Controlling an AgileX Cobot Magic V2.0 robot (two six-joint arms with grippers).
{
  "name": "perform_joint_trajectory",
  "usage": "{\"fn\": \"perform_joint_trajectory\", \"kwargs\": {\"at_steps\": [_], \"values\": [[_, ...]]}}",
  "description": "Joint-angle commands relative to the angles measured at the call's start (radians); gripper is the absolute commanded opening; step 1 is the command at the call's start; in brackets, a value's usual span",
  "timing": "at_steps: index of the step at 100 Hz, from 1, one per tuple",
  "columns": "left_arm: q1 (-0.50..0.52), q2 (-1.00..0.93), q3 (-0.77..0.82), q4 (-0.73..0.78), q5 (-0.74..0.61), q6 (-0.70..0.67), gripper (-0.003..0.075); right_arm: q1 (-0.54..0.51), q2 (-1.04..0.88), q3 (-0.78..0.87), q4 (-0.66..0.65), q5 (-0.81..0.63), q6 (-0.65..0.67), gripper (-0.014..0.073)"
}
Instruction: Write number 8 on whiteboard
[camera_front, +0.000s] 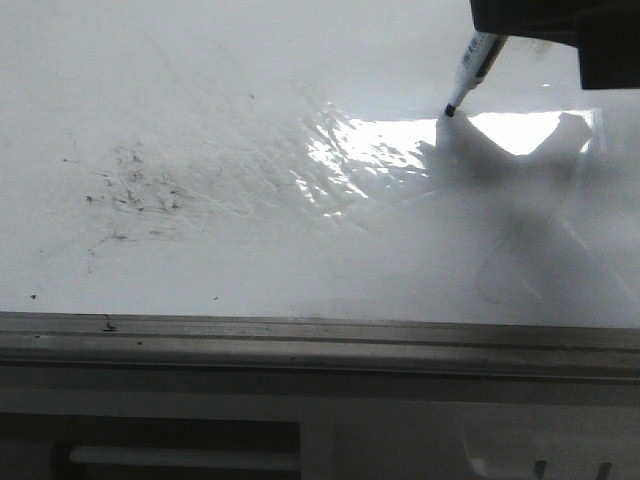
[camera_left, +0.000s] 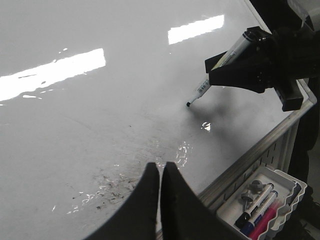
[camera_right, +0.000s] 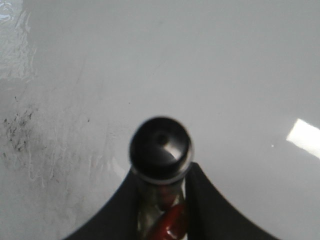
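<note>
The glossy whiteboard (camera_front: 250, 230) fills the front view, with glare, wipe scratches and black smudge specks at its left. No number 8 shows on it in any view. My right gripper (camera_front: 520, 25) at the top right is shut on a black-tipped marker (camera_front: 473, 65), tilted, its tip touching the board. The left wrist view shows the same marker (camera_left: 220, 67) and right gripper (camera_left: 240, 65), tip on the board (camera_left: 100, 110). In the right wrist view the marker's round end (camera_right: 161, 150) sits between the fingers. My left gripper (camera_left: 161, 167) is shut and empty above the smudged area.
The grey metal frame edge (camera_front: 320, 340) runs along the board's near side. A white tray (camera_left: 280, 182) with several markers and a small metal piece hangs below the frame at the right. A bright glare patch (camera_front: 400, 145) lies beside the marker tip.
</note>
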Motion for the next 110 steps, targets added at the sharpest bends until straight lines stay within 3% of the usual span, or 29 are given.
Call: {"fn": "perform_joint_trajectory", "kwargs": {"at_steps": [1, 29, 72, 96, 110], "values": [[0.003, 0.006, -0.024, -0.041, -0.03, -0.013, -0.002, -0.005, -0.005, -0.028, 0.028, -0.084, -0.034, -0.0043], [0.003, 0.006, -0.024, -0.041, -0.03, -0.013, -0.002, -0.007, 0.015, -0.028, 0.075, -0.034, -0.044, -0.0043], [0.003, 0.006, -0.024, -0.041, -0.03, -0.013, -0.002, -0.005, 0.01, -0.028, 0.078, 0.167, -0.034, -0.0043], [0.003, 0.006, -0.024, -0.041, -0.03, -0.013, -0.002, -0.072, -0.084, -0.028, 0.078, 0.257, -0.042, -0.0043], [0.003, 0.006, -0.024, -0.041, -0.03, -0.013, -0.002, -0.094, -0.126, -0.028, 0.078, 0.38, -0.042, -0.0043]]}}
